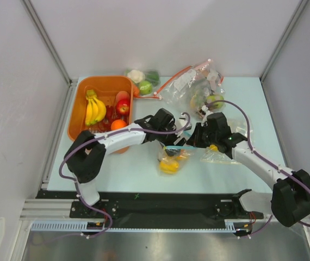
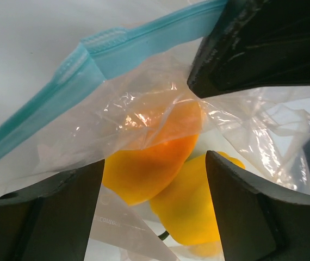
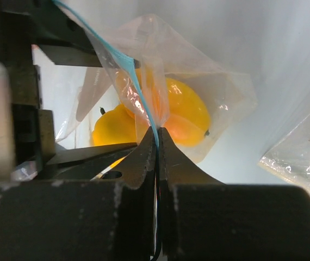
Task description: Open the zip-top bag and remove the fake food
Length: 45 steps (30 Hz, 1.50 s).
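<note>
The zip-top bag (image 1: 171, 157) hangs in the middle of the table, held by its teal strip (image 3: 144, 103). My right gripper (image 1: 196, 136) is shut on that strip (image 3: 157, 133). Two yellow-orange pieces of fake food (image 1: 169, 166) lie inside the bag (image 3: 182, 109). My left gripper (image 1: 172, 140) stands open right beside the bag's mouth. In the left wrist view its fingers (image 2: 236, 206) frame the yellow pieces (image 2: 144, 163) through the plastic, under the teal strip (image 2: 100, 60). A banana bunch (image 1: 94, 109) and an orange (image 1: 118, 124) lie in the orange bin.
The orange bin (image 1: 79, 109) at the left also holds a red apple (image 1: 123, 107). Clear bags, one with a red zip strip (image 1: 190, 81) and one with a green apple (image 1: 212, 100), lie at the back. A flat clear bag (image 1: 217, 156) lies under my right arm.
</note>
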### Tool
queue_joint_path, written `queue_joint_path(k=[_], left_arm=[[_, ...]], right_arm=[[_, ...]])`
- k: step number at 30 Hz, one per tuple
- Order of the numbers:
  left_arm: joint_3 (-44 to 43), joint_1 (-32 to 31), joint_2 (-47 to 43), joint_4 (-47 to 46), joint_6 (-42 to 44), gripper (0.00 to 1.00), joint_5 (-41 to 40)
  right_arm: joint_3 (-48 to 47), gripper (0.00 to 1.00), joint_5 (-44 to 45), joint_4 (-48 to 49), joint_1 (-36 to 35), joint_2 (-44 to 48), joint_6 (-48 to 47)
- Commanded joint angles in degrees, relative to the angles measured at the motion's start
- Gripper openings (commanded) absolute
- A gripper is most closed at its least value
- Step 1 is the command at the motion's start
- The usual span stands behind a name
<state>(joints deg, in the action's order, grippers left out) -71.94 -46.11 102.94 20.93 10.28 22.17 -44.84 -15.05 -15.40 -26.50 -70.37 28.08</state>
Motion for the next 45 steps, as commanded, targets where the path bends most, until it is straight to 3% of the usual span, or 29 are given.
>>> queue_joint_path(k=[1, 16, 19, 20, 23, 25, 29, 45], left_arm=[[0.14, 0.05, 1.91, -2.3, 2.37, 0.81, -0.2], [1.1, -2.23, 8.42, -4.05, 2.2, 0.78, -0.38], [1.19, -2.23, 9.21, -4.49, 0.79, 0.63, -0.82], [1.36, -2.23, 8.87, -4.75, 0.62, 0.51, -0.73], [2.07, -2.23, 7.11, -4.67, 0.18, 0.29, -0.38], [1.98, -2.23, 6.14, -4.06, 0.26, 0.23, -0.03], [2.07, -2.23, 2.89, -2.56, -0.96, 0.17, 0.5], [1.37, -1.79, -7.04, -3.44, -8.17, 0.17, 8.24]], right_arm=[[-0.16, 0.0, -0.86, 2.83, 0.13, -0.03, 0.66], [3.09, 0.0, -3.5, 5.47, 4.35, 1.11, 2.69], [2.92, 0.0, -3.32, 4.94, 4.62, 1.2, 2.42], [2.92, 0.0, -3.23, 4.77, 4.79, 1.11, 2.42], [3.0, 0.0, -2.53, 3.8, 4.88, 1.2, 2.33], [3.0, 0.0, -0.96, 2.4, 5.14, 1.55, 2.16], [3.36, 0.0, 1.42, 0.64, 6.02, 2.95, 2.34], [4.24, 0.0, 8.54, -4.02, 6.73, 4.45, 2.6]])
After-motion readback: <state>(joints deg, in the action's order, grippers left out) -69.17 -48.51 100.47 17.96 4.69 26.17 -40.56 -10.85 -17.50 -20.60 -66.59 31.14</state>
